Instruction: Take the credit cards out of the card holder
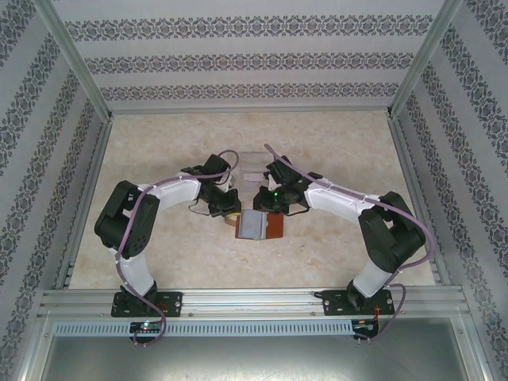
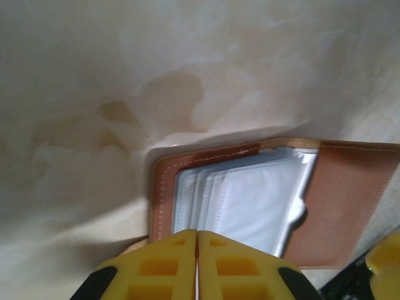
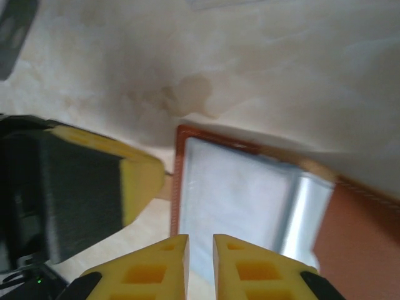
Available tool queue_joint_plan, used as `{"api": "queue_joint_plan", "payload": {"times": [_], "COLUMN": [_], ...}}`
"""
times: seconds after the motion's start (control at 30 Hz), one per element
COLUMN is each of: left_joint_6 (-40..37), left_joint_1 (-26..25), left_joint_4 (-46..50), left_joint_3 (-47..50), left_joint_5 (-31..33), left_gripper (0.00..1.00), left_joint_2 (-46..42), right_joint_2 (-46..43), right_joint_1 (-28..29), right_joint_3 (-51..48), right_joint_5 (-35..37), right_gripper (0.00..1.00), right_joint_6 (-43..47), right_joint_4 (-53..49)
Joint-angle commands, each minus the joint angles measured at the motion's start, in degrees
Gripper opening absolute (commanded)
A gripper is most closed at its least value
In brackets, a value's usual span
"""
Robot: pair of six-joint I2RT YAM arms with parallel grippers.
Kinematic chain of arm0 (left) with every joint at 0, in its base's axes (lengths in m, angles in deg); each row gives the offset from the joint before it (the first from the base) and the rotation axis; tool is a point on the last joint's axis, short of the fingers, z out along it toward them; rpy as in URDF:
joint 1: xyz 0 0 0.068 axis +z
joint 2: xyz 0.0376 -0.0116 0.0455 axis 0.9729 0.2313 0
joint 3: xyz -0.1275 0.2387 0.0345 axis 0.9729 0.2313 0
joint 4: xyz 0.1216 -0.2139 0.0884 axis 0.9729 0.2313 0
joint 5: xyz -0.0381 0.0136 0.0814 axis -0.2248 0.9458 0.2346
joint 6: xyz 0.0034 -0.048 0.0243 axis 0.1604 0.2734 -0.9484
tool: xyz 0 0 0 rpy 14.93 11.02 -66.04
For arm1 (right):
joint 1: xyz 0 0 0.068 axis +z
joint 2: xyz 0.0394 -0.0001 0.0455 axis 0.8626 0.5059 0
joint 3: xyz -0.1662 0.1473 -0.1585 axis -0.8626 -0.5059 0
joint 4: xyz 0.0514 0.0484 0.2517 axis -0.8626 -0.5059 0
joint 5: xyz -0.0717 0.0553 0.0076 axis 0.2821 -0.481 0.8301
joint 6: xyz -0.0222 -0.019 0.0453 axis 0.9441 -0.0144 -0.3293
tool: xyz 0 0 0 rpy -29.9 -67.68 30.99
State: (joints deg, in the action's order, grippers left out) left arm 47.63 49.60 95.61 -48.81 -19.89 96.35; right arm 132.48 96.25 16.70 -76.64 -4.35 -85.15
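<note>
Now: brown wallet [image 1: 255, 226] open between the two arms

It lies on the marbled table [image 1: 341, 143] in the middle, pale pockets [image 2: 250, 200] facing up. The left pincer [image 2: 197, 240] is pressed together, fingers touching, at its far left corner. The right pincer [image 3: 200, 244] shows a thin gap over the pockets; whether it pinches anything, I cannot tell

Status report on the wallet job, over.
Left gripper shut at edge of card holder. Right gripper nearly closed over the pockets, grip unclear. Holder open, credit cards not yet out. Clear tray beyond, not obstructing.
</note>
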Motion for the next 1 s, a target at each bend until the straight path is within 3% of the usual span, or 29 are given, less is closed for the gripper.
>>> {"api": "queue_joint_plan", "payload": {"times": [0.0,0.4,0.97], "left_joint_6": [-3.1,-4.8,-4.5], "left_joint_1": [-0.7,-0.6,-0.6], "left_joint_4": [4.5,5.0,4.6], "left_joint_3": [1.1,2.6,3.1], "left_joint_5": [3.6,4.5,3.8], "left_gripper": [0.08,0.08,0.07], "left_joint_2": [0.1,1.1,1.3], "right_joint_2": [2.5,7.9,11.5], "right_joint_1": [1.9,5.2,6.5], "right_joint_3": [0.7,3.2,5.7], "right_joint_5": [-1.8,-1.2,1.5], "right_gripper": [0.19,0.28,0.3], "right_joint_6": [-4.9,-8.4,-6.5], "right_joint_4": [3.0,2.7,-1.7]}}
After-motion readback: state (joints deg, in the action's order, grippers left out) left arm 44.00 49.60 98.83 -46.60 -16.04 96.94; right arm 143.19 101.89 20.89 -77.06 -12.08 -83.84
